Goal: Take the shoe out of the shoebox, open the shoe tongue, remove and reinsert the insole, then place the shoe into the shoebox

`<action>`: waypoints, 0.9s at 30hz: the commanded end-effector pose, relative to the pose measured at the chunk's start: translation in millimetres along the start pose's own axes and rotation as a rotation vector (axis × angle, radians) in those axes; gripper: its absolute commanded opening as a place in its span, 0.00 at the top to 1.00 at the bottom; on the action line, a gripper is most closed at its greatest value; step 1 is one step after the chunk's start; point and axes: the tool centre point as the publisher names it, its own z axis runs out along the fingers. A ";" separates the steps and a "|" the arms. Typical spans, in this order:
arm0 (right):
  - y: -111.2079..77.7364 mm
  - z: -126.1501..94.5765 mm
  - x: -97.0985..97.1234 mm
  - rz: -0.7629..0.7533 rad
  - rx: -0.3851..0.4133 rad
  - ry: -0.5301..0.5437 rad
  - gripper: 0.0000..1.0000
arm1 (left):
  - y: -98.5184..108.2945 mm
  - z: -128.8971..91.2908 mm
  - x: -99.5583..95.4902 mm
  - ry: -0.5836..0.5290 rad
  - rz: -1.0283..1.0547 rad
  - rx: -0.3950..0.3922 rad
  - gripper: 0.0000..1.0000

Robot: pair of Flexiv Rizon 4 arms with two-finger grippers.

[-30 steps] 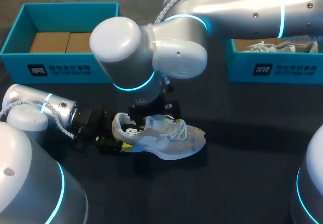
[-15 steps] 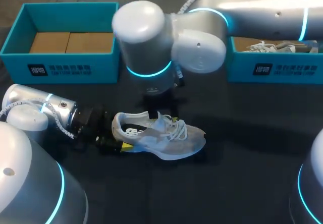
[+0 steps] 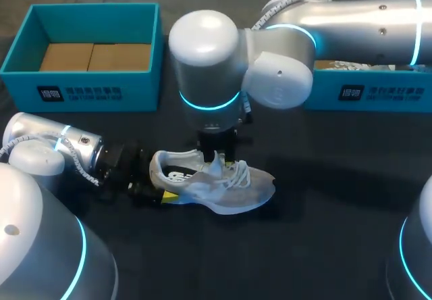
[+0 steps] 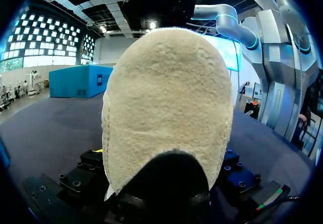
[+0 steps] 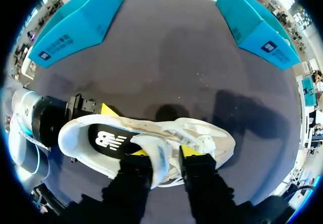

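Note:
A white and grey shoe stands on the dark table, toe to the right, with a black insole showing in its opening. My right gripper comes down from above and is shut on the tongue, a yellow tip on each side. My left gripper lies low at the heel, open, with the heel between its fingers. One yellow fingertip shows beside the heel; the other is hidden under the shoe.
A teal box with cardboard inside stands at the back left. Another teal box at the back right holds a second shoe, mostly hidden by my right arm. Bare table lies in front of and to the right of the shoe.
My right arm has shifted right and come down over the shoe's laces, and its fingers have closed onto the tongue. The left arm and the shoe have stayed put.

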 end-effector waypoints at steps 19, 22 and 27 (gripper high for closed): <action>-1.0 -31.7 -23.4 1.379 0.112 0.129 1.00 | -0.5 0.4 0.6 -0.002 0.000 -0.003 1.00; -1.2 -31.8 -30.2 1.385 0.130 0.158 1.00 | -0.5 0.4 0.6 -0.002 0.000 -0.003 1.00; -2.8 -33.0 -41.3 1.398 0.157 0.208 1.00 | -0.5 0.4 0.6 -0.002 0.000 -0.003 1.00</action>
